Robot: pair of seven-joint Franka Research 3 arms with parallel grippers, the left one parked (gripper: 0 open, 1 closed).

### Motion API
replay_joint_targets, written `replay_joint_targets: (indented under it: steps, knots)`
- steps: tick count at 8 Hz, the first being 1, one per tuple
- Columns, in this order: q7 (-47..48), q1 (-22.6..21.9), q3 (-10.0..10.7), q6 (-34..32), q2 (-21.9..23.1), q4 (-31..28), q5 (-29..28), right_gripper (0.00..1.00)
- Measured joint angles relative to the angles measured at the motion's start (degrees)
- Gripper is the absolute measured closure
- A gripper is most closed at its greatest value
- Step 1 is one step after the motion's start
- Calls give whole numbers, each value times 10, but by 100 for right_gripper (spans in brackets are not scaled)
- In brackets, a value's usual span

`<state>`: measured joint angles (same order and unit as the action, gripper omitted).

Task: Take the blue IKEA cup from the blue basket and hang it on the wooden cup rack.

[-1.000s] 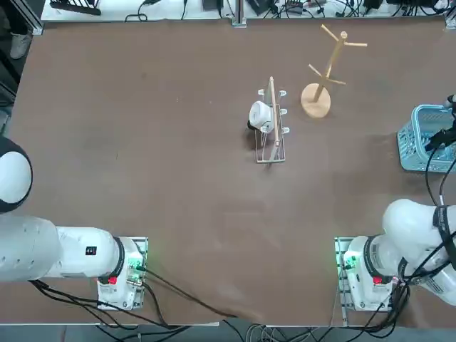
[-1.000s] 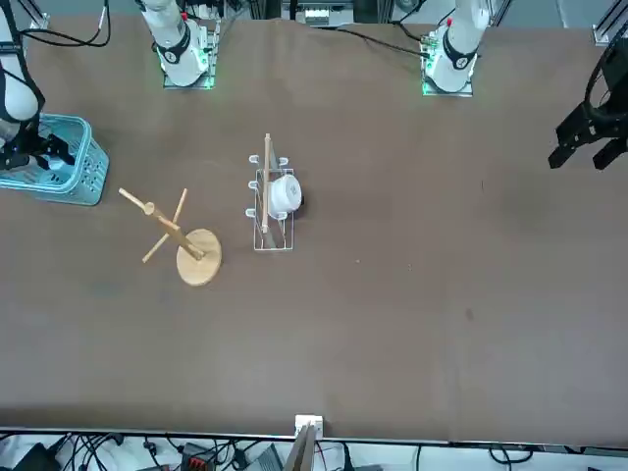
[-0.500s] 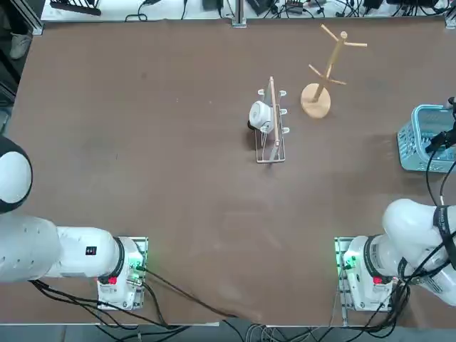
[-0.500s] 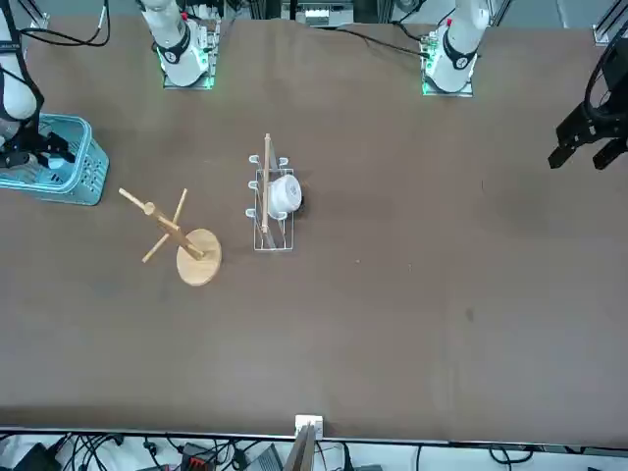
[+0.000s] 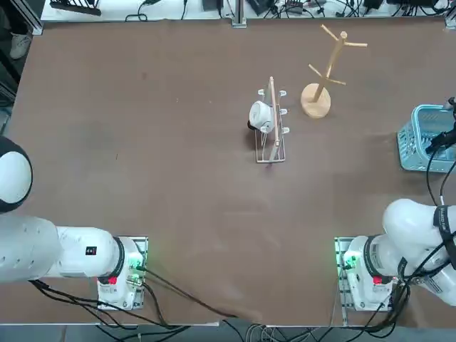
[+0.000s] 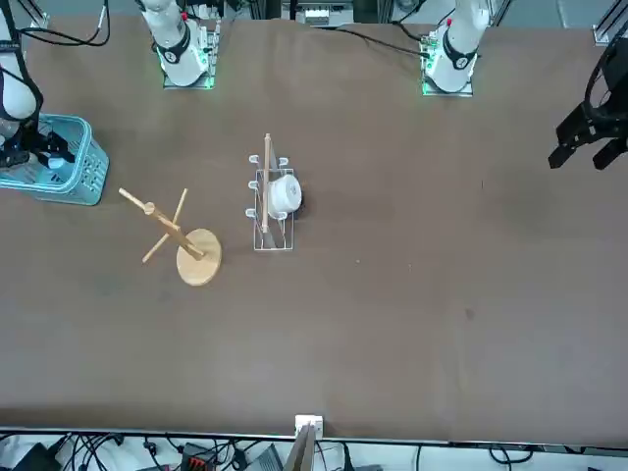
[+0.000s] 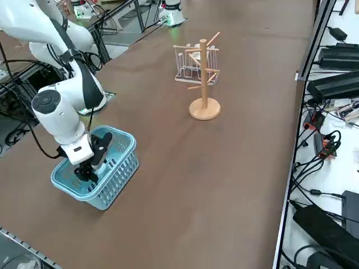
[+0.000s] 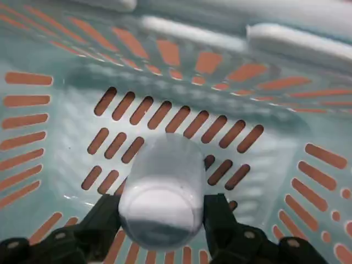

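pale blue cup [image 8: 160, 192], no label visible, gripped by right pincer [image 8: 162, 220] inside basket [image 8: 49, 104].

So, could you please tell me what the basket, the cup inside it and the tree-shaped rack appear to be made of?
The light-blue slotted basket looks like moulded plastic, with a smooth, faintly glossy lattice. The pale blue cup between the right hand's fingers seems matte, slightly translucent plastic. The tree-shaped rack looks like pale unpainted wood.

The right arm bends over the table's right edge with its wrist pointing steeply down, the right gripper [image 7: 85, 171] lowered inside the blue basket [image 7: 120, 168]. Its two black fingers [image 8: 102, 220] sit on either side of the blue IKEA cup [image 8: 162, 190], pressed against its sides.
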<state>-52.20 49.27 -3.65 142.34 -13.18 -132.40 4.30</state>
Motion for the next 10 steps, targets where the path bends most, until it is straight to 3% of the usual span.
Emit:
replay_joint_targets:
  steps: [3,6,8,10]
  knots:
    - [-4,0,-8,-6,7,6,0,16]
    - [-7,-17,-16,-79,78,33,0,16]
    - [-7,-46,-16,-216,124,96,-8,16]
    - [-13,-78,-17,-393,140,205,-77,16]
